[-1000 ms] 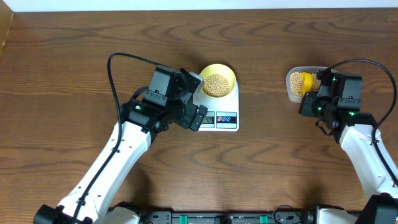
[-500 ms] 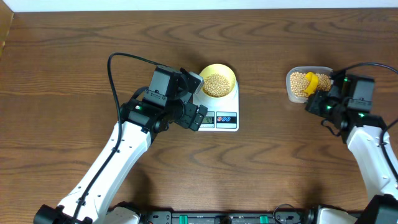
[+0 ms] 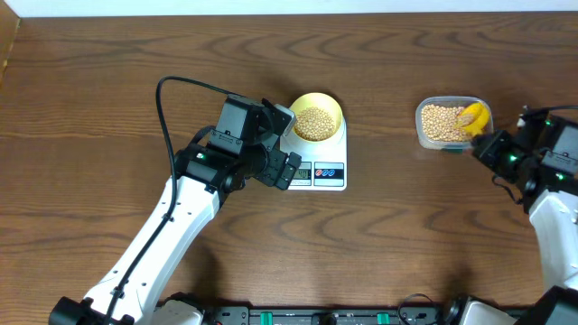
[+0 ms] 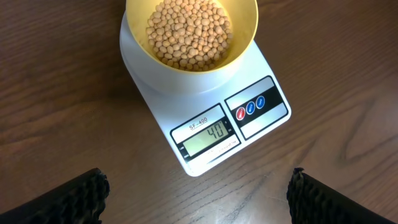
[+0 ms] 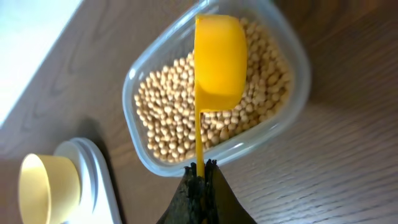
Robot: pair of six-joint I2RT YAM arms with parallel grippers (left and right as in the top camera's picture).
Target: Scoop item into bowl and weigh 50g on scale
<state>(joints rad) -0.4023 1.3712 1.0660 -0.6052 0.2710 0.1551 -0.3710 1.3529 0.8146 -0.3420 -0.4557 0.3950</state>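
Soft, even light lies over the desk [image 3: 108, 90], the wood grain is sharp and there's no glare. The left wrist view is crisp, with a faint shadow sitting left of the scale [image 4: 186, 106]. In the right wrist view the beans [image 5: 168, 118] are sharp, the bowl [image 5: 46, 186] at lower left is blurred, and the top-left corner is washed out pale.

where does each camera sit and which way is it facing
Overhead: above the table, looking straight down; both arms show.
Left wrist: over the scale and bowl, looking down; open left fingers at the bottom corners.
Right wrist: looks along the shut right fingers at the scoop in the tub of beans.
Shared: bowl and scale appear in all three.
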